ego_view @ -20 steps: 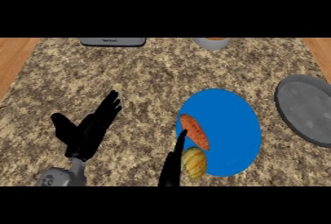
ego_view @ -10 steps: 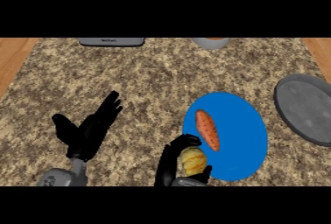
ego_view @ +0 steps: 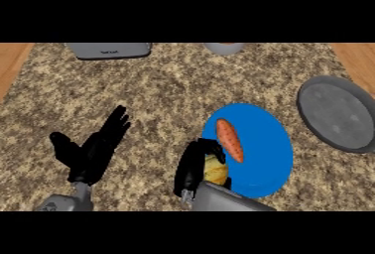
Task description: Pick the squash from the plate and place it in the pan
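The blue plate (ego_view: pixel 265 149) holds an orange sweet potato lying lengthwise near its 10 o'clock side and the yellow squash (ego_view: pixel 215 168) at its 8 o'clock edge, while the grey pan (ego_view: pixel 338 119), off at the plate's 2 o'clock, has nothing in it. The right hand (ego_view: pixel 192 166) is at the plate's 8 o'clock rim, fingers curled round the squash. The left hand (ego_view: pixel 93 149) rests well off at 9 o'clock, fingers straight and spread, touching nothing.

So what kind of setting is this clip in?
Most likely a kitchen counter: a speckled stone-look countertop carries a grey pan, a blue plate with a sweet potato and a yellow squash, and what may be a toaster at the far edge.
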Available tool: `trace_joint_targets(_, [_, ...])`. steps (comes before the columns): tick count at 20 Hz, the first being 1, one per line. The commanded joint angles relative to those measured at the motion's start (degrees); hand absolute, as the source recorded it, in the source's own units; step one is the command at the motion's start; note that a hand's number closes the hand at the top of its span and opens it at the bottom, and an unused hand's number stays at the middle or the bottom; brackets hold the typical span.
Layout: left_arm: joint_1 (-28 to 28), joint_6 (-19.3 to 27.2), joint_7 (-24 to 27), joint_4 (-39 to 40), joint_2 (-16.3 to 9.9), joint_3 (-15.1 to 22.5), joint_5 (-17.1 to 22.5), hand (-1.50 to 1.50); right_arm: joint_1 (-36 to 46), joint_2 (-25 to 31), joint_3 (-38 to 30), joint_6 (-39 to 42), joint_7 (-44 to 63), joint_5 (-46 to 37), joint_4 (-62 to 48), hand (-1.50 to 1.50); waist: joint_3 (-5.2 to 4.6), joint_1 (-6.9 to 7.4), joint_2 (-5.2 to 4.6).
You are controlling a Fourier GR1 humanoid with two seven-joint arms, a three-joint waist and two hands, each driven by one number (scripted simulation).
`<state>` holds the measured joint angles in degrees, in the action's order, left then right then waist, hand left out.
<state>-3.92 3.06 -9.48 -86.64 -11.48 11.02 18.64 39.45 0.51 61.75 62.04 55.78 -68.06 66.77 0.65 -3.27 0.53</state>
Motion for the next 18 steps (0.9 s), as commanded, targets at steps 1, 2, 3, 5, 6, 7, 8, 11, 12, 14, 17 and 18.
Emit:
trace_joint_targets(1, [1.7, 1.1, 0.3, 0.3, -0.1, -1.7, 0.7, 0.0, -2.5, -0.5, -19.2, -15.5, 3.5, 3.7, 6.9, 1.5, 1.28, -5.8, 0.68])
trace_joint_targets(2, [1.8, 1.3, 0.2, -0.2, -0.5, -2.4, 0.9, 0.0, -3.4, -0.5, -23.4, -18.2, 4.4, 4.8, 8.8, 1.5, 1.05, -5.55, 0.6])
trace_joint_targets(3, [1.6, 1.3, 0.9, -0.6, -0.6, -3.1, 1.2, 0.0, -4.1, -0.5, -26.8, -21.2, 5.6, 5.3, 10.8, 1.5, 0.75, -5.48, 0.55])
trace_joint_targets(5, [2.8, 1.4, 1.0, 0.0, -0.3, -2.3, 0.7, 0.0, -5.6, -0.5, -30.8, -27.4, 8.8, 4.3, 14.9, 1.5, 0.31, -4.61, 0.38])
trace_joint_targets(6, [2.4, 1.6, 1.0, -0.5, 0.0, -1.9, 0.4, 0.0, -5.3, -0.5, -33.1, -29.7, 10.0, 3.4, 16.5, 1.5, 0.17, -4.07, 0.33])
trace_joint_targets(7, [1.8, 0.8, 0.8, -0.8, -1.0, -2.4, 0.6, 0.0, -6.5, -0.5, -32.3, -32.5, 11.5, 1.5, 18.6, 1.5, 0.0, -2.98, 0.36])
trace_joint_targets(8, [2.8, 0.7, 0.8, -1.2, -0.3, -1.4, 0.6, 0.0, -5.2, 0.2, -33.7, -34.3, 11.8, -0.1, 20.7, 1.5, -0.1, -2.08, 0.43])
trace_joint_targets(11, [1.8, 0.2, 0.1, -1.2, -0.9, -2.2, 1.2, 0.0, -5.5, 0.9, -35.2, -40.1, 11.9, -3.9, 28.0, 1.5, -0.26, -1.16, 0.29])
trace_joint_targets(12, [1.5, 0.6, -0.1, -0.8, -0.2, -0.8, 0.1, 0.0, -5.0, 0.0, -35.9, -42.3, 12.8, -5.8, 29.1, 1.5, -0.29, -0.75, 0.06])
trace_joint_targets(14, [2.2, 0.0, -0.3, -2.9, -0.7, -1.0, 0.8, 0.0, -7.7, 1.1, -38.8, -45.6, 11.4, -6.5, 33.4, 1.5, -0.3, 0.33, 0.13])
trace_joint_targets(17, [1.6, -0.8, 0.1, -2.1, -0.9, -0.5, 0.3, 0.0, -9.6, 0.3, -43.2, -53.2, 8.7, -7.6, 38.6, 1.5, -0.34, 0.64, -0.27])
trace_joint_targets(18, [1.9, -1.7, -0.4, -2.5, -1.8, -1.6, 1.5, 0.0, -12.7, -0.4, -43.3, -57.3, 7.8, -7.6, 39.6, 1.5, -0.32, 1.17, -0.4])
